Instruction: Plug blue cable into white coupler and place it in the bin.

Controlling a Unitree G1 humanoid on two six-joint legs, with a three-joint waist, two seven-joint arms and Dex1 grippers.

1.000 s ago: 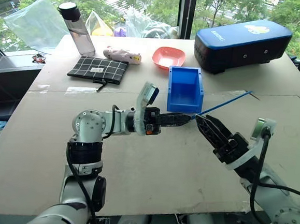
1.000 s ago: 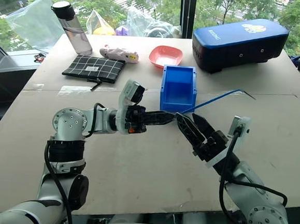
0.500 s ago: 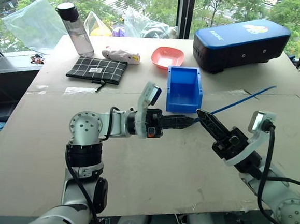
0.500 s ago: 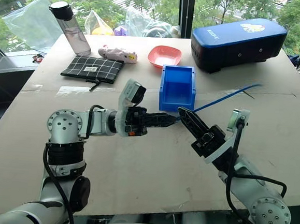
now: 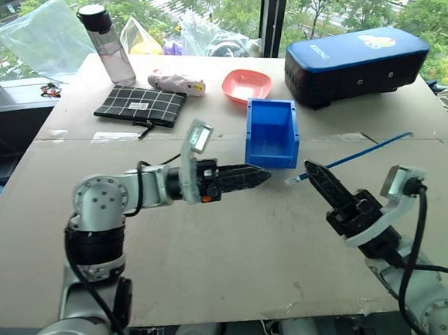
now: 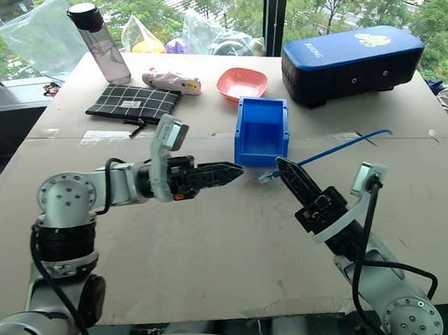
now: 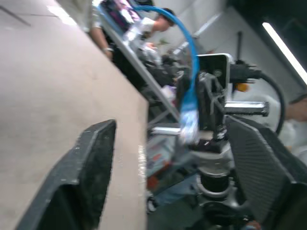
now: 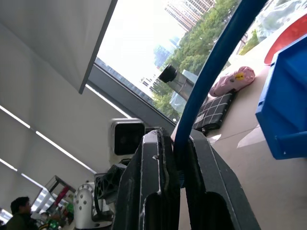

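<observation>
My right gripper [image 5: 311,170] sits nearest me, just in front of the bin [image 5: 272,132] and off its right front corner, its two black fingers pinched tight on the blue cable [image 5: 365,149]. In the right wrist view the cord runs up between those closed fingers [image 8: 158,182]. From the grip the cable rises clear of the worktop [image 5: 225,245] and slants away to the right of the bin, ending well out toward the worktop's right edge; its short plug end pokes out of my fingertips toward the bin's front. I cannot make out the white coupler in any picture. My left gripper [image 5: 261,174] hovers just in front of the bin's left front corner, pointing toward my right gripper with a gap between the two, and in the left wrist view its fingers [image 7: 86,167] stand wide apart with nothing between them. The bin rests on the worktop with its cut-away front facing me. Just behind it lies a red dish [image 5: 250,85], to the right behind it a dark blue case [image 5: 356,61], and to the left behind it a checked pouch [image 5: 140,103] and a bottle [image 5: 108,42].
</observation>
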